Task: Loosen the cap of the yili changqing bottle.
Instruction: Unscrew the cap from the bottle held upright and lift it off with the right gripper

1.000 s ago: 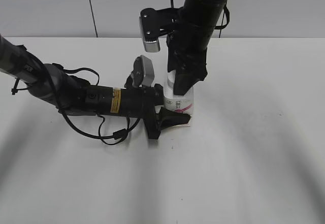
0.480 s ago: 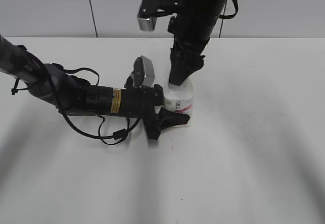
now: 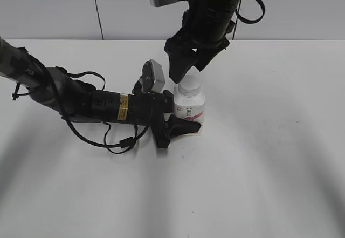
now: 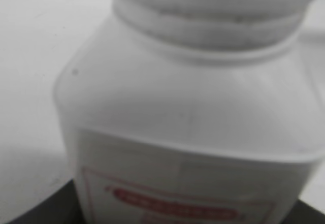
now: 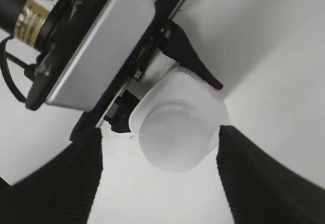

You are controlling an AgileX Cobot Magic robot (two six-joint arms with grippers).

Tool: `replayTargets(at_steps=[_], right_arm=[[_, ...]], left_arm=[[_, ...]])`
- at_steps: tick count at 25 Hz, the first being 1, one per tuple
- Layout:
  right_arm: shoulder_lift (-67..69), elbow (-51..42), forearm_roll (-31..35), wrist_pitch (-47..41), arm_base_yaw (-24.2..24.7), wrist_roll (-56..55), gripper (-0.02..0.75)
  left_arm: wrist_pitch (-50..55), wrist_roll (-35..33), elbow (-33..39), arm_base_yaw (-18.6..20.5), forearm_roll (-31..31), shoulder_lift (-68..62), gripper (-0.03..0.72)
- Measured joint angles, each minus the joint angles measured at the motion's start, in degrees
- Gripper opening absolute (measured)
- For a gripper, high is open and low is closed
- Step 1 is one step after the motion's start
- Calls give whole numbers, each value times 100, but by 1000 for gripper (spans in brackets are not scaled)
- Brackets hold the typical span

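The yili changqing bottle (image 3: pixel 190 107) stands upright on the white table, white with a pink-red label low on its front. Its white cap (image 3: pixel 188 86) sits on the wide neck. My left gripper (image 3: pixel 185 126) reaches in from the left and is shut on the bottle's lower body. The left wrist view is filled by the bottle (image 4: pixel 188 122), blurred. My right gripper (image 3: pixel 187 72) hangs just above the cap, open. In the right wrist view the cap (image 5: pixel 175 140) lies between the two black fingers (image 5: pixel 76 178), with a gap on each side.
The left arm lies low across the table (image 3: pixel 280 157), with a loose cable loop (image 3: pixel 119 143) in front of it. Its wrist camera (image 3: pixel 153 76) stands up just left of the bottle. A grey wall runs behind the table's far edge.
My right gripper has lifted off the cap and turned; a second ago it was down around the bottle's top. The cap now shows. The left arm and bottle have not moved.
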State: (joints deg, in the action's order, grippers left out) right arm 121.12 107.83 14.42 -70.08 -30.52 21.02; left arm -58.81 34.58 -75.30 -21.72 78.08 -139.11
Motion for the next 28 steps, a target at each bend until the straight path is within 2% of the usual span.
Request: replayTargets(at_steps=[4,11,23,28], right_arm=[[0,0,-151,0,0,-1309,555],[14,0,-387,0,0,-2635,555],[239,0,-321,0,0,-2983,555],[326,0,-314,0,0,-2990,530]], left_arm=[[6,18,0,0,5,0,401],[11,31,0,0,6,0,400],[11,31,0,0,6,0,400],[11,31,0,0,6,0,399]])
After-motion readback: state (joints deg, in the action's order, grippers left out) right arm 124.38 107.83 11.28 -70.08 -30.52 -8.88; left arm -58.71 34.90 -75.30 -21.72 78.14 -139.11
